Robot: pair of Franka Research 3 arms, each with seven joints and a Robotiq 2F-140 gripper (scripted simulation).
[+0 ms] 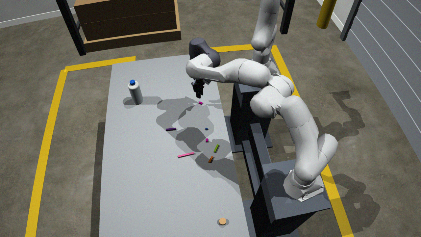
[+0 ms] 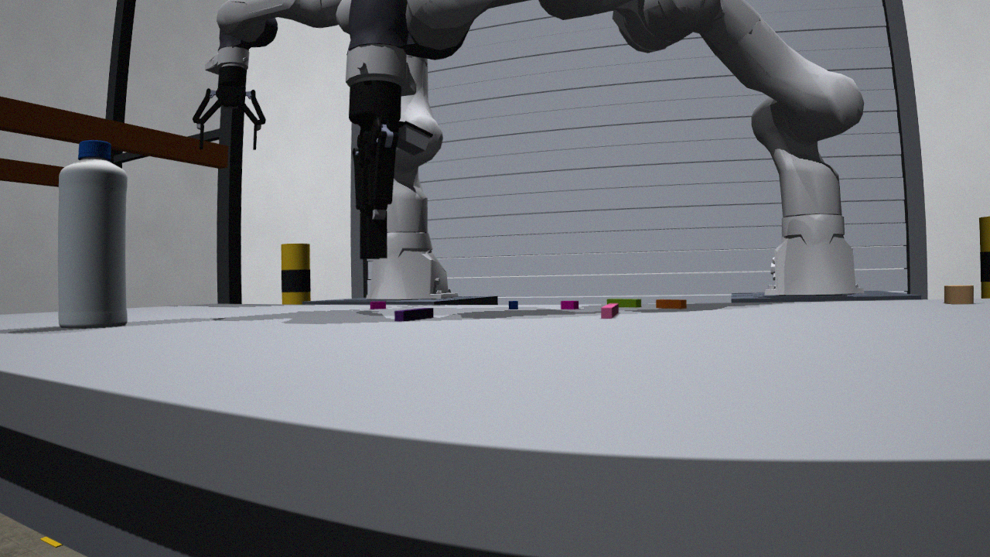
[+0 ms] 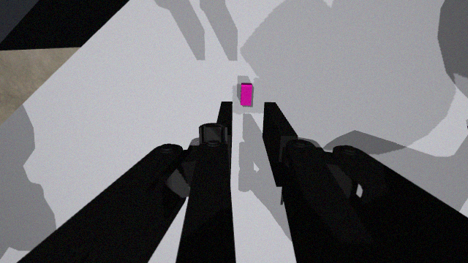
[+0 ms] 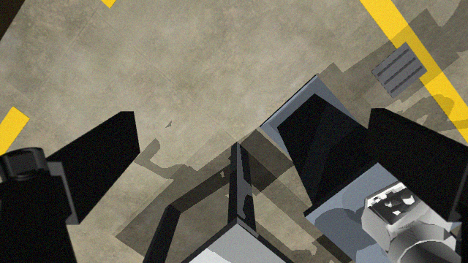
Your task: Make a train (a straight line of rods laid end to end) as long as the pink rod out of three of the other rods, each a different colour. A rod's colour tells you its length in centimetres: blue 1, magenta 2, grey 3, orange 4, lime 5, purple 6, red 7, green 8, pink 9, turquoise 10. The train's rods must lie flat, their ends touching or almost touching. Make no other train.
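My left gripper (image 1: 198, 96) (image 2: 373, 257) (image 3: 247, 120) is narrowly open and empty, above a magenta rod (image 1: 200, 102) (image 2: 377, 305) (image 3: 246, 95) that lies lengthwise between the finger lines. My right gripper (image 2: 228, 147) (image 4: 251, 131) is wide open and empty, away from the rods. A second magenta rod (image 1: 207, 140) (image 2: 569, 305) lies between a blue rod (image 1: 206, 128) (image 2: 513, 305) and a lime rod (image 1: 216, 148) (image 2: 623, 302). An orange rod (image 1: 210, 159) (image 2: 670, 303) lies near the lime one. The pink rod (image 1: 185, 154) (image 2: 609, 311) and a purple rod (image 1: 171, 129) (image 2: 414, 314) lie apart. No rods touch.
A white bottle (image 1: 136, 93) (image 2: 92, 242) with a blue cap stands on the table (image 1: 132, 188) (image 2: 554, 387), well away from the rods. A small tan cylinder (image 1: 222, 221) (image 2: 958, 295) stands near the table edge on the arms' side. The arms cast shadows over several rods.
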